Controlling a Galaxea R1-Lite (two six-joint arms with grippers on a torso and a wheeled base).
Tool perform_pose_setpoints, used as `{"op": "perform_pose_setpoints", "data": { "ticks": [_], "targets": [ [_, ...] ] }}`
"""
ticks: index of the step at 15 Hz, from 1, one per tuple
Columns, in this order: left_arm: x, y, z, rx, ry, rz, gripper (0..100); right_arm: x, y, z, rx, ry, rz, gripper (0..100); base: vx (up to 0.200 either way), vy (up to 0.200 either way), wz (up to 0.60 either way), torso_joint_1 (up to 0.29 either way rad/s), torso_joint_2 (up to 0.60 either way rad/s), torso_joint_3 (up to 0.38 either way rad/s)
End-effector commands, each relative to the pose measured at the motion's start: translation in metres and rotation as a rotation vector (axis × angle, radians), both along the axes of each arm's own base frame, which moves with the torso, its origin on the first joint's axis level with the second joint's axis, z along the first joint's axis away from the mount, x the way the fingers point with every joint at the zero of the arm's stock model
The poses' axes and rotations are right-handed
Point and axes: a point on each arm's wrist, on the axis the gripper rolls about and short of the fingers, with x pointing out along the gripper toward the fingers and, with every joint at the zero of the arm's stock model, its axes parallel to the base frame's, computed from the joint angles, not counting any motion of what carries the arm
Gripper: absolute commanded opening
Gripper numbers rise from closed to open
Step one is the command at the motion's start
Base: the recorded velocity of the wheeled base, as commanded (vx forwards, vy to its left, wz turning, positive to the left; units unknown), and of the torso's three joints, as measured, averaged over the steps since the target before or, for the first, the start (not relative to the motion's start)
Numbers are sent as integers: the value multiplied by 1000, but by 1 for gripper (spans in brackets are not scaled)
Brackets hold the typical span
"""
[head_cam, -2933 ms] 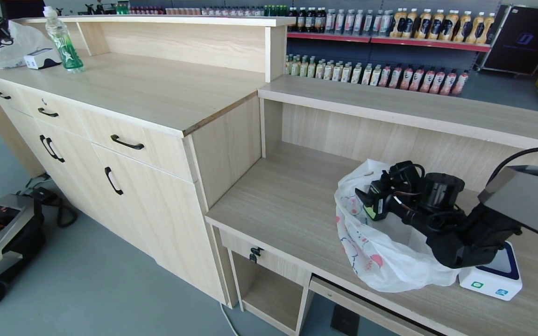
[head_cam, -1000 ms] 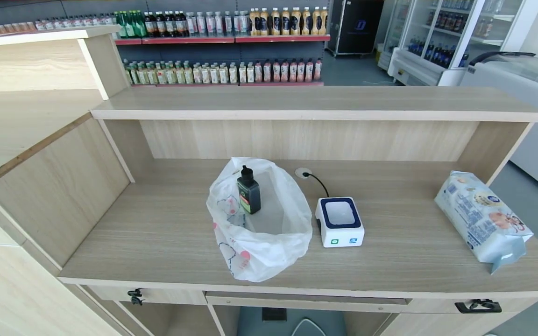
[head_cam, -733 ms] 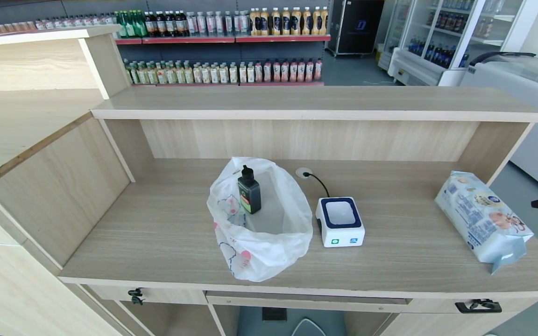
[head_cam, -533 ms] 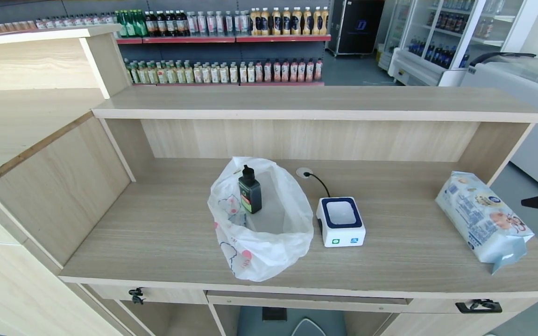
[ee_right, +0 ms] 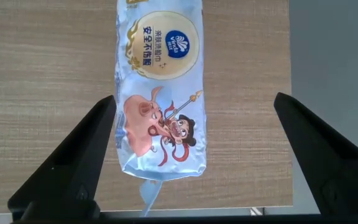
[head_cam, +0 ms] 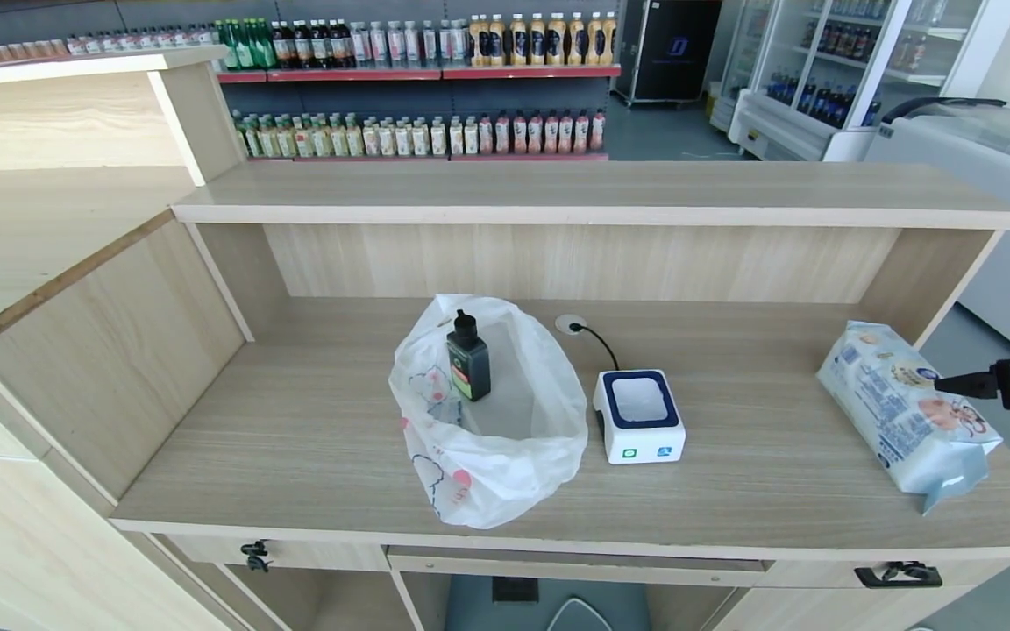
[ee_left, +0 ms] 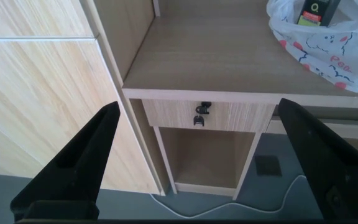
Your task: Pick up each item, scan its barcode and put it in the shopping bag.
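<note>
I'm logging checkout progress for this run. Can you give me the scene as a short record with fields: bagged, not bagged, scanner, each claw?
bagged: dark bottle, upright inside the white shopping bag
not bagged: pale blue packet, lying flat at the right end of the counter
scanner: white box beside the bag, on the packet's side, cable running to the counter's back
right claw: open, empty, over the packet
left claw: open, empty, off the counter's front left corner
</note>
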Motion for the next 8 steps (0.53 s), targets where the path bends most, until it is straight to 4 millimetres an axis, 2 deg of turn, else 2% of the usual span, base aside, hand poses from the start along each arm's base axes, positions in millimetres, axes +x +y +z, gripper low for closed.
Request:
{"op": "perform_pose_setpoints", "data": {
  "ticks": [1, 8],
  "targets": [
    [0, 0, 0, 0, 0, 1, 100, 12, 0, -16, 13, 20, 18, 100, 0, 0, 0, 0, 0, 0],
    [0, 0, 0, 0, 0, 0, 100, 41, 20, -48, 24, 42, 103, 100, 0, 0, 0, 0, 0, 0]
  ]
}}
